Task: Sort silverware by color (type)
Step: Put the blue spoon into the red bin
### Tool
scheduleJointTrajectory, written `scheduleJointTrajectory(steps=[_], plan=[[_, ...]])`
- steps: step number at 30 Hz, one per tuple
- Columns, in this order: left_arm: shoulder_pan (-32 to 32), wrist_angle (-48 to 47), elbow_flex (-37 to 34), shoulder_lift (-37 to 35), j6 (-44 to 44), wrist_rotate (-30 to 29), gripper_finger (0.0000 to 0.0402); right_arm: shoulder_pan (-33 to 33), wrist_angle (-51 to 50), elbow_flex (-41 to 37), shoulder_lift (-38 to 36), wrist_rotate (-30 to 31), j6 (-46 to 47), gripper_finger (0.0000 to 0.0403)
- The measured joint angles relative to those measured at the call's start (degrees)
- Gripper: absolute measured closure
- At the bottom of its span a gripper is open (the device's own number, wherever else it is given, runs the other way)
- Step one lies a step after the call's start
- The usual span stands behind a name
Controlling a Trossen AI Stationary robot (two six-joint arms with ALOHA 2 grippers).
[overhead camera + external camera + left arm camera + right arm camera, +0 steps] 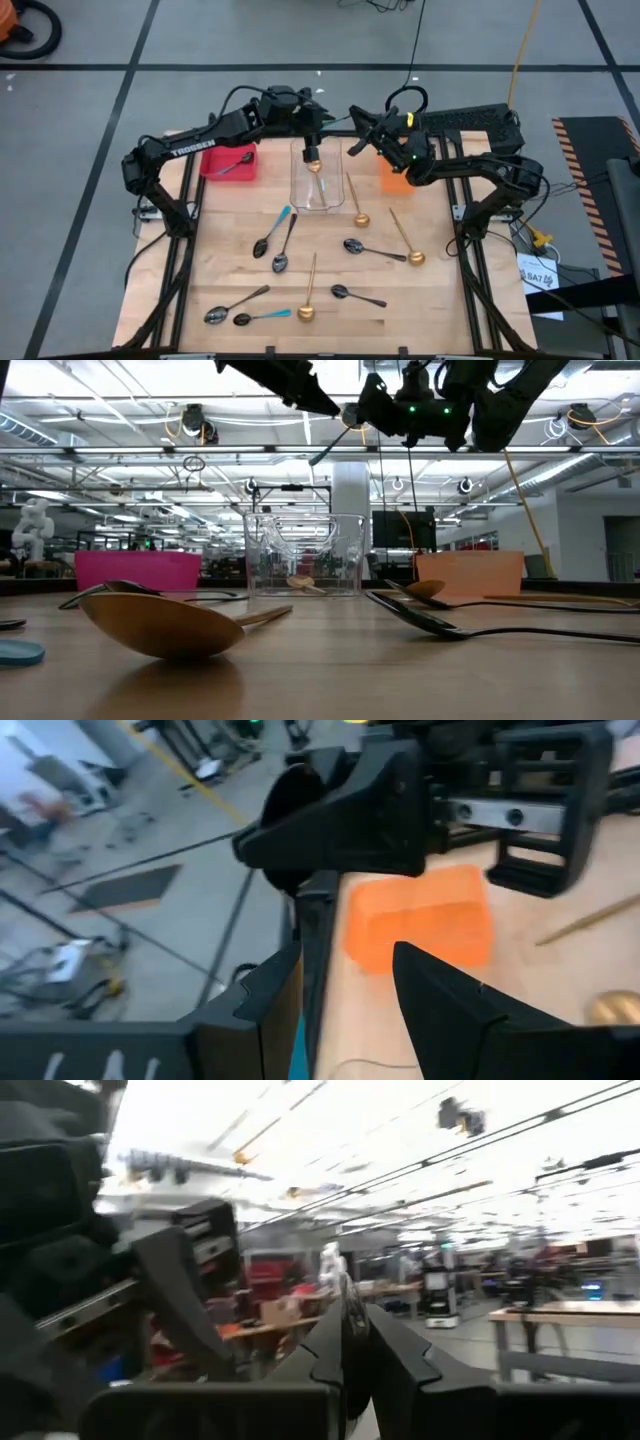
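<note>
The left gripper (312, 140) hangs spread over the clear bin (322, 195), a gold spoon (314, 160) lying inside just below it. The right gripper (358, 118), pressed together and holding a blue-handled spoon, hovers beside it near the orange bin (394, 180). A dark spoon (236, 165) lies in the pink bin (213, 163). The other spoons are scattered on the table (430, 300): one gold spoon (309, 292) lies lengthwise, bowl toward the front edge, and a blue-handled spoon (262, 316) lies crosswise.

Left tool (312, 152) open, right tool (362, 122) closed
</note>
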Motion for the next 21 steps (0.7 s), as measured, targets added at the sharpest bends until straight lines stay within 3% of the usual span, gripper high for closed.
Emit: scheduleJointTrajectory(steps=[4,10,21], plan=[[-1.03,2.19,0.02,0.6,1.03,-6.92,0.0236,0.3,6.53,0.0,2.56,1.89,0.41,0.0387],[-0.89,5.02,-0.05,2.14,3.34,-9.16,0.0236,0.25,12.89,0.0,4.35,1.91,2.49,0.0387],[-1.46,11.62,-0.11,6.24,9.57,-11.74,0.0236,0.25,12.77,0.0,4.38,1.87,3.58,0.0387]])
